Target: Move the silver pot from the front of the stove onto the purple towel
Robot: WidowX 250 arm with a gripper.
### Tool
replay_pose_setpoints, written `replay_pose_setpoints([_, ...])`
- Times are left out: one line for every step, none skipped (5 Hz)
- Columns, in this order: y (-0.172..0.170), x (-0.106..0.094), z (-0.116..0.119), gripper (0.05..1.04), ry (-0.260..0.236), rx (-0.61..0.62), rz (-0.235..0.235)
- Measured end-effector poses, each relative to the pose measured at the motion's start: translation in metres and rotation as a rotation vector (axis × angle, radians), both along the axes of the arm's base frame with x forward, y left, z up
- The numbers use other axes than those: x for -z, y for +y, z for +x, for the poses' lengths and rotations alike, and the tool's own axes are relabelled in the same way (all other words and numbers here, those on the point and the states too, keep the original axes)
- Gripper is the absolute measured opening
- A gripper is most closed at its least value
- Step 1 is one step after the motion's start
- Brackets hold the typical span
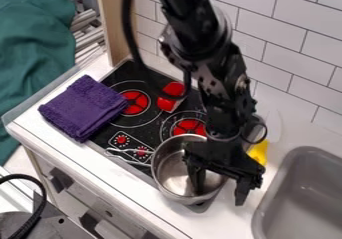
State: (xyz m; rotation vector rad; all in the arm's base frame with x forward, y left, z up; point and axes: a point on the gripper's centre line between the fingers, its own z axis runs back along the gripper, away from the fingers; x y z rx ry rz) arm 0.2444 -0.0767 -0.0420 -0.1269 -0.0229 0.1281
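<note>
Camera view: at lower centre, the gripper (220,197) has its jaws apart, one over the inside of the metal pot (175,172) and one beyond its right rim, a spacing that apparently lets them straddle the wall.

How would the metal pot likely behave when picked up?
The pot looks rigid and should keep its shape. Its smooth, shiny wall may slip in a grip. Lifted only by the wire handle jutting from one side, it would probably tip.
</note>
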Motion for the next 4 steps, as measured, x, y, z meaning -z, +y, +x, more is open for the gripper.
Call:
replay_pose_setpoints([0.000,0.001,0.004,0.874,-0.028,0.000,-0.003])
replay_pose_setpoints([0.004,0.001,0.004,0.573,-0.054,0.033,0.025])
replay_pose_setpoints([0.005,-0.005,0.000,0.290,-0.068,0.051,0.050])
replay_pose_setpoints([0.004,-0.016,0.003,0.108,-0.101,0.059,0.079])
